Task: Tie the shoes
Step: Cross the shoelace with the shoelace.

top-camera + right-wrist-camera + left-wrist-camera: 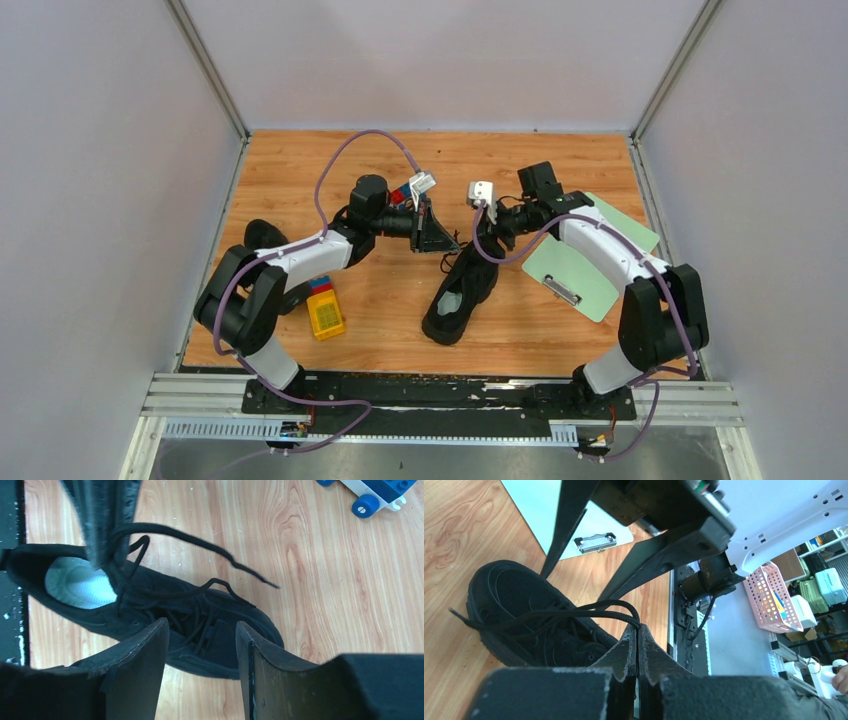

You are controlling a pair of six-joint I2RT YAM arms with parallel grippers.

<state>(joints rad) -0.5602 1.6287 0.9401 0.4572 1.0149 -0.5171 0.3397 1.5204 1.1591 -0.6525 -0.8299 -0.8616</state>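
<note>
The left hand [638,630] is clamped right down: both fingers pressed flat together, with a loop of the black lace [594,611] pinched at the very tips. From there the lace runs back down into the eyelets of the shoe [519,605]. That shoe sits on its sole in the middle of the tabletop [300,170], heel and pale insole toward the arm bases, toe pointing away between the two hands. Over on the other side the right hand [201,625] is half open and closing, its fingers still apart and nothing between them. It hangs over the laced front of the shoe, and the right wrist view shows the black upper straight through the gap, though whether a finger touches the fabric cannot be told. One loose lace end pokes out sideways above the bare wood. The other shoe [262,233] shows only as a dark curve behind the left arm, toward the left side. A green clipboard [590,262] lies flat under the right arm, near the shoe but apart from it. A yellow toy block [325,313] rests by the left arm, and a wheeled toy [372,495] sits beyond the shoe's toe.
</note>
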